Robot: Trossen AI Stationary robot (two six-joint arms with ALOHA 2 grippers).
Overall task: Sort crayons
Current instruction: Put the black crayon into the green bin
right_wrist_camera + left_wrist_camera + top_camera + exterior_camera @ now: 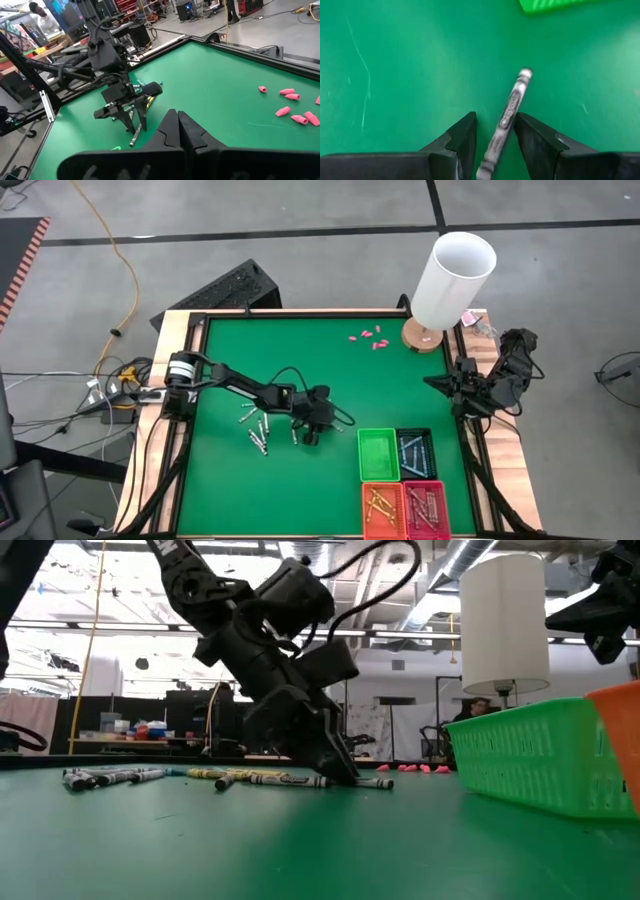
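Observation:
A grey-white crayon (512, 102) lies flat on the green table, away from a loose cluster of several crayons (255, 425) at the table's left. My left gripper (495, 117) is open and low over the table, slanting down, with one finger on each side of this crayon; neither finger touches it. In the low view its fingertips (340, 772) are down at the table surface. My right gripper (178, 120) is shut and holds nothing. It waits above the table's right edge (440, 383).
Four bins stand at the near right: green (378, 454), dark with light blue crayons (415, 452), orange (383, 510) and red (425, 510). Small pink pieces (368, 337) lie at the far side. A white lamp (450, 280) stands at the far right corner.

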